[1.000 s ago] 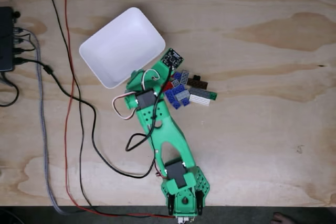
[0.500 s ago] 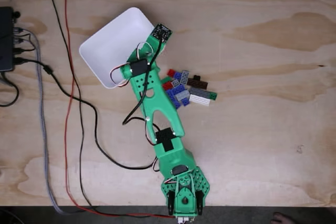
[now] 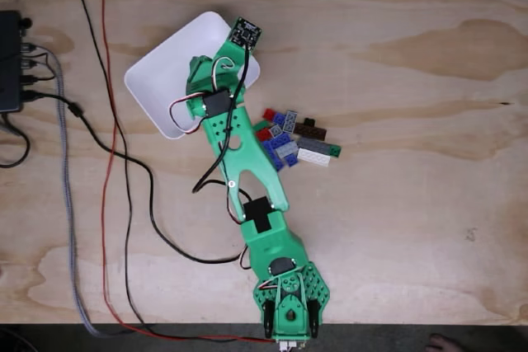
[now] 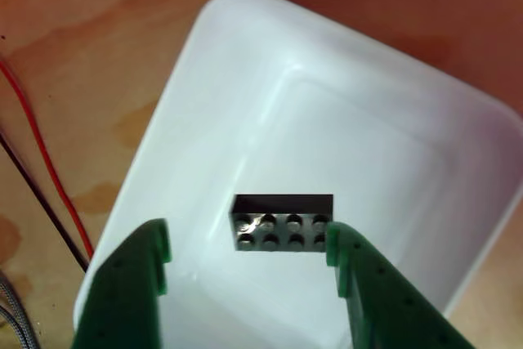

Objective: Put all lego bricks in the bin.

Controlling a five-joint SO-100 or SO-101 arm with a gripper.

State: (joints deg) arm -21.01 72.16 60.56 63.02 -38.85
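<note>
My fingers (image 4: 249, 255) gape over the bin (image 4: 204, 79); a dark brick (image 4: 282, 222) lies inside, hidden overhead; loose bricks (image 3: 293, 139) lie beside the bin.

Plywood tabletop (image 3: 412, 220), pale w/ darker grain swirls & a brown patch at upper right in fixed view. Black box (image 3: 9, 61) at left edge w/ plugs. Black cable (image 3: 124, 158), red wire (image 3: 106, 204) & grey braided cable (image 3: 70, 228) run down left side. Dark floor strip (image 3: 124, 340) along bottom edge. Even, soft light.
</note>
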